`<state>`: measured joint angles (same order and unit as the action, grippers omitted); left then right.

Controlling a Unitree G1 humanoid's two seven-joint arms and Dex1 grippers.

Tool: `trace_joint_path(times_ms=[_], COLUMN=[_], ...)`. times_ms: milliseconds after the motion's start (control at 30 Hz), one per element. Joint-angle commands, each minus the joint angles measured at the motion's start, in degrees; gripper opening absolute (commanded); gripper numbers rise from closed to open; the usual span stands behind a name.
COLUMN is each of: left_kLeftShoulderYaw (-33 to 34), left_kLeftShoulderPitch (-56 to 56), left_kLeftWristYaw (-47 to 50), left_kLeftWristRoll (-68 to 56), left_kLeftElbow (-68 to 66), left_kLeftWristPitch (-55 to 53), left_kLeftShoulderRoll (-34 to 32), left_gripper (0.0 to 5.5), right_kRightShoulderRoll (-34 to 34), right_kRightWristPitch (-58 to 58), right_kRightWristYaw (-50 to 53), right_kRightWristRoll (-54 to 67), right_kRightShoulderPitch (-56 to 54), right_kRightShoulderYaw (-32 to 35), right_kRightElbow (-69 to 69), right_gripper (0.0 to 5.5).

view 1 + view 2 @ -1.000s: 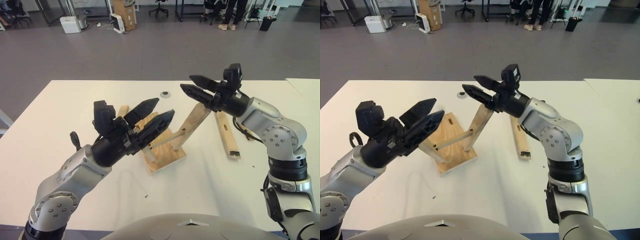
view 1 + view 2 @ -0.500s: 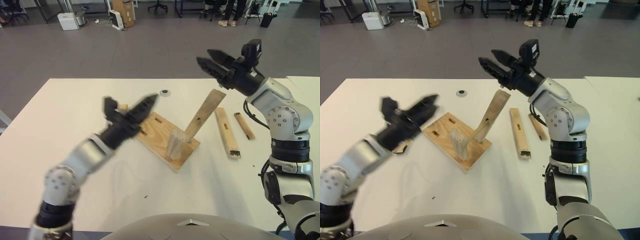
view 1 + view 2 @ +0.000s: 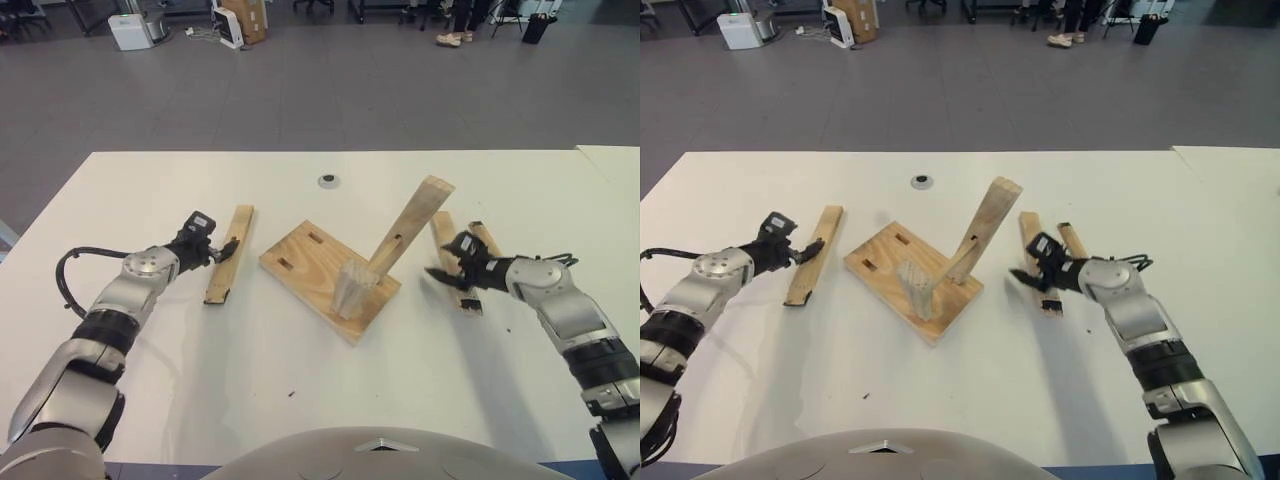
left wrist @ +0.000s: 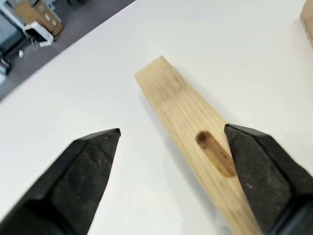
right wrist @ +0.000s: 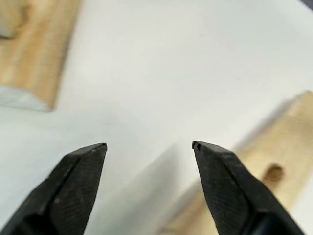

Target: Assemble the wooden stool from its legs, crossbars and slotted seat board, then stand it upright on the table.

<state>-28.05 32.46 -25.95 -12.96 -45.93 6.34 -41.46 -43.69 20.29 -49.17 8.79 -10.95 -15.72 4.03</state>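
Both arms have dropped from high above the work down to the table (image 3: pixel 150 370), one to each side of the seat board (image 3: pixel 300 255), which now lies flat in the middle. The left gripper (image 3: pixel 226 249) sits low at the loose leg (image 3: pixel 216 285) on the left, its fingers spread wide with the slotted end of that leg between them, holding nothing. The right gripper (image 3: pixel 440 258) is just above the table beside the long loose leg (image 3: pixel 1028 232) on the right, likewise parted and empty. A shorter piece (image 3: pixel 1072 240), probably a crossbar, lies just right of that leg. On the board, one leg (image 3: pixel 408 232) stands in its slot, leaning far and to the right, and a second leg (image 3: pixel 350 288) rises from the near edge. Whether a crossbar joins them cannot be told. By this the job looks under half done: two legs seated, two more and the crossbar work outstanding, and the stool not yet turned upright onto its feet.
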Motion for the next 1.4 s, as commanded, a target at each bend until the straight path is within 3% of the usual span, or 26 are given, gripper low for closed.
trace_joint_path(times_ms=[33, 300, 433, 500, 567, 667, 767, 967, 1100, 1233, 1400], left_kLeftShoulderYaw=[-9.2, -11.5, -10.5, -9.9, -10.4, -10.5, -7.5, 2.8, 8.4, 7.1, 2.2], left_kLeftShoulderPitch=[7.0, 8.5, 5.3, 0.6, -7.7, -16.8, -20.3, -17.0, -11.9, -7.2, -4.7], left_kLeftWristYaw=[2.5, 5.8, 0.2, -8.0, -17.0, -22.4, -25.3, -29.0, -30.0, -27.8, -24.8], left_kLeftWristRoll=[20.2, 35.1, 34.7, 30.4, 21.7, 14.3, 11.8, 7.3, 8.1, 16.5, 26.1], left_kLeftElbow=[-17.5, -25.4, -23.0, -16.5, -2.0, 15.9, 23.6, 30.8, 28.0, 17.3, 6.1], left_kLeftWristPitch=[12.5, 24.1, 33.6, 41.4, 42.3, 35.9, 29.1, 19.6, 16.1, 15.9, 19.2], left_kLeftShoulderRoll=[6.9, 10.6, 10.5, 8.5, 4.6, -1.1, -5.1, -9.1, -8.3, -5.0, 2.3], left_gripper=[3.94, 3.94, 3.94, 3.94, 3.94, 3.94, 3.94, 3.94, 3.94, 3.94, 3.94], right_kRightShoulderRoll=[-4.6, 5.2, 9.7, 10.2, 11.2, 14.6, 17.0, 8.5, 0.8, -5.8, -4.6], right_kRightWristPitch=[2.7, 5.8, 7.2, 6.5, 5.0, 1.8, -2.3, -6.6, -5.5, 0.3, 5.5], right_kRightWristYaw=[-8.9, 0.5, 3.6, 3.8, 3.7, 4.6, 7.0, 5.0, -5.9, -20.4, -23.2], right_kRightWristRoll=[-2.1, -4.1, -3.1, -3.3, -3.2, -4.7, -7.5, -8.6, -8.5, -2.9, -0.3], right_kRightShoulderPitch=[4.5, 4.9, 2.2, -0.5, -3.6, -7.1, -10.0, -16.9, -15.4, -5.6, 1.2], right_kRightShoulderYaw=[-7.0, -7.1, -5.2, -3.6, -2.3, -2.0, -1.9, 6.1, 5.0, 1.9, -1.6], right_kRightElbow=[-11.1, -10.1, -9.0, -6.3, -2.6, 3.9, 10.1, 15.1, 9.8, -3.2, -9.4], right_gripper=[3.28, 3.28, 3.28, 3.28, 3.28, 3.28, 3.28, 3.28, 3.28, 3.28, 3.28])
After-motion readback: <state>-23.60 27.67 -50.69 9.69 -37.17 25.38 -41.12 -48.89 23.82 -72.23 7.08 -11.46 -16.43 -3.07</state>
